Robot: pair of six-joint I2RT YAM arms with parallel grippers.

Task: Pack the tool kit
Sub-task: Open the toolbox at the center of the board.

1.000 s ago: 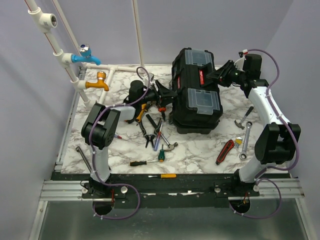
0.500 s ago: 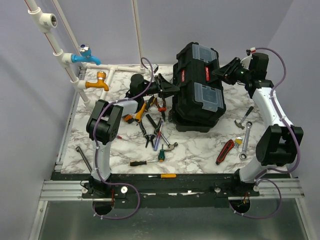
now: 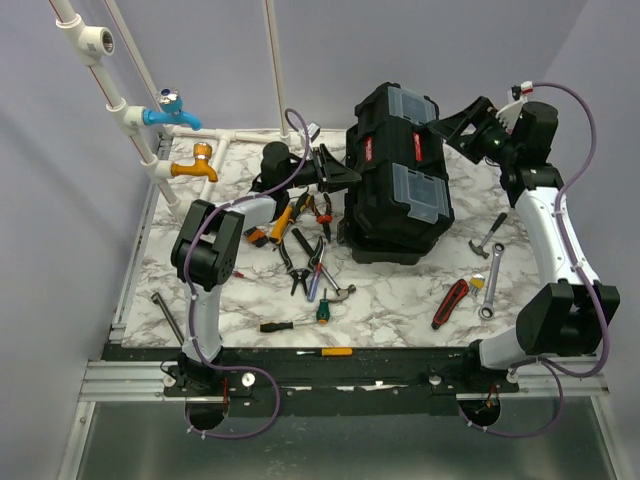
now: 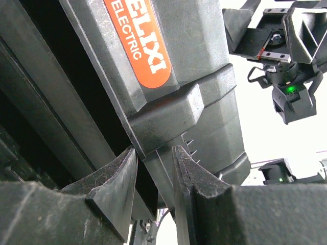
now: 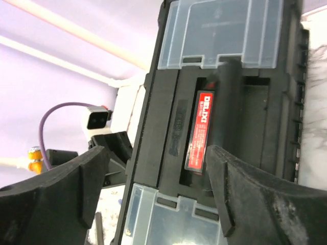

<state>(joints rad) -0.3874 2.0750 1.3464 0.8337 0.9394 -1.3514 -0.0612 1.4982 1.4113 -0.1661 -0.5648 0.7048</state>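
Top external view: the toolbox [image 3: 400, 175], a chunky moulded block of matte black plastic with ribbed sides, stands on the white-grey marbled table [image 3: 400, 300] just toward 12 o'clock from its centre. Two clear, glossy lids [image 5: 225, 30] flank a recessed handle [image 5: 225, 102] that carries a red label. Loose tools lie round it: pliers [image 3: 298, 262] at 9 o'clock of the box, a steel-headed hammer [image 3: 490, 238] and a shiny wrench [image 3: 490, 285] toward 4 o'clock.

The left gripper [image 3: 338, 172] meets the box's 9 o'clock side. In the left wrist view its dusty, wedge-shaped black fingers [image 4: 120, 178] stand only narrowly apart, a slim rib of the scuffed box wall pinched between them, both tips against it. The right gripper [image 3: 462, 122] hangs off the box's 2 o'clock corner, touching nothing; the right wrist view shows its jaws spread wide, the handle framed between them but farther off.

The left arm [image 3: 205, 250] rises from 7 o'clock, folds sharply at the elbow and reaches level toward 3 o'clock. The right arm [image 3: 545, 215] climbs from 5 o'clock, its white link running toward 12 o'clock, with the wrist turned toward 9 o'clock.
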